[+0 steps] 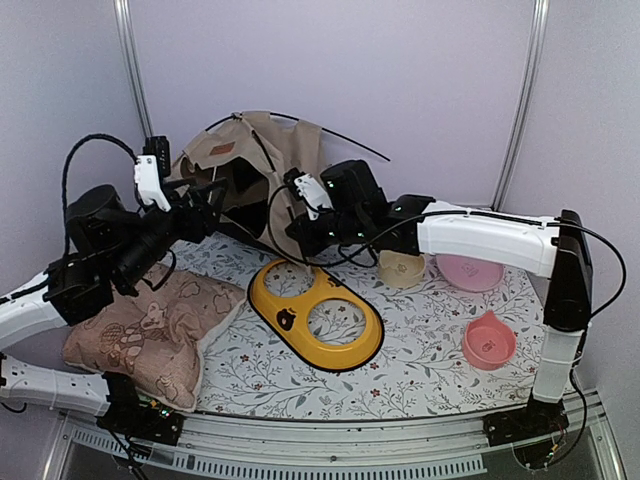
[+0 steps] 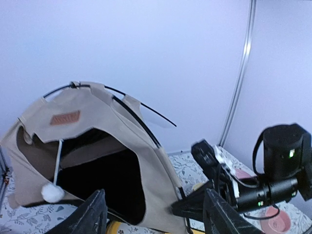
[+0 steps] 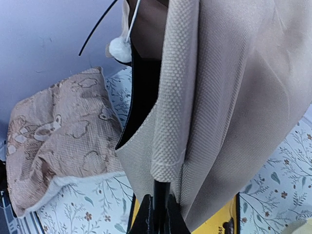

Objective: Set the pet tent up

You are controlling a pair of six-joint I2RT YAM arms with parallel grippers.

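- Tent (image 1: 262,140) (image 2: 146,161) (image 3: 234,97) sits at the far side of the table, left of centre, close to the back wall, with its dark opening facing the near side.
- Thin black poles arch over its top; 1 pole end (image 1: 350,142) juts past the fabric to the right.
- Label (image 2: 65,117) sits above the opening, and a white pompom (image 2: 52,192) (image 3: 120,48) hangs on a string in front of it.
- Left claw (image 1: 205,205) (image 2: 155,195) hovers just in front of the opening, fingers spread wide with nothing between them.
- Right claw (image 1: 300,215) (image 3: 158,217) is at the tent's right edge, clamped tight on a black pole just below the fabric sleeve.
- Cushion (image 1: 150,335) (image 3: 53,141) lies near left, beside the tent.
- Yellow tray (image 1: 262,290) lies in the middle of the floral mat (image 1: 420,350), near of the tent.
- 2 pink bowls (image 1: 470,270) (image 1: 489,340) and a tan cup (image 1: 402,268) stand to the right.
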